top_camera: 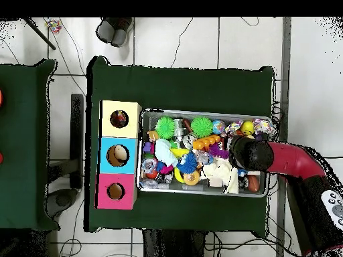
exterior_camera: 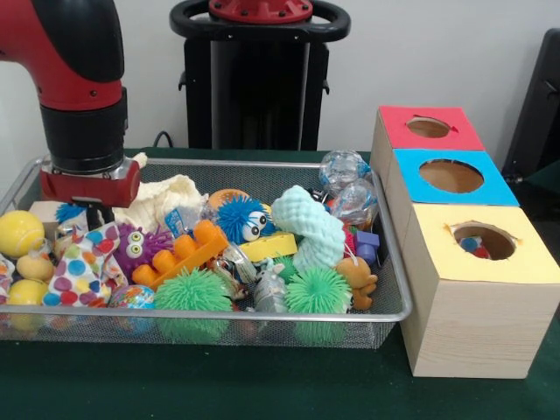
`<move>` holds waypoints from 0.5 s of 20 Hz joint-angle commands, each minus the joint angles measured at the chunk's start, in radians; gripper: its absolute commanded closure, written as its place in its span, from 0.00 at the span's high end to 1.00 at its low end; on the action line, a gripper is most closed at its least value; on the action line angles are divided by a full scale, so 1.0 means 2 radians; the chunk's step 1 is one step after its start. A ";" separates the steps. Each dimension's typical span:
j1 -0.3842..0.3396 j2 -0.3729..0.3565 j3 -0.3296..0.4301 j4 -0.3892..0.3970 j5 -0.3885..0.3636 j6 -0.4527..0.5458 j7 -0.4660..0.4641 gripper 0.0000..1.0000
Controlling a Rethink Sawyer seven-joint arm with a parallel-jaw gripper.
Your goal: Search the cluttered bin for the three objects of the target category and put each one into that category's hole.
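Note:
A wire mesh bin [exterior_camera: 262, 312] holds a heap of toys. Among them are two green spiky balls [exterior_camera: 193, 291], a blue spiky ball with eyes [exterior_camera: 241, 219], a purple spiky ball [exterior_camera: 133, 247], an orange plastic toy [exterior_camera: 182, 254] and a mint foam piece [exterior_camera: 308, 229]. My gripper [exterior_camera: 90, 208] reaches down into the bin's left end in the front view, beside a polka-dot cloth [exterior_camera: 79, 271] and a white cloth [exterior_camera: 166, 199]. Its tip is sunk in the clutter. From overhead, the arm's wrist [top_camera: 251, 154] covers it.
Three wooden boxes stand beside the bin, each with a round hole: red top [exterior_camera: 429, 128], blue top [exterior_camera: 451, 176], yellow top [exterior_camera: 484, 241]. Something colourful lies inside the yellow box's hole. A yellow ball [exterior_camera: 19, 232] rests at the bin's left end.

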 commanded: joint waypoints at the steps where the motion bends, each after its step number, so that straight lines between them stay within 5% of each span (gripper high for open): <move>1: 0.005 0.014 0.019 0.014 -0.006 0.037 -0.052 0.00; 10: 0.020 -0.124 0.047 0.072 0.058 0.096 -0.045 0.00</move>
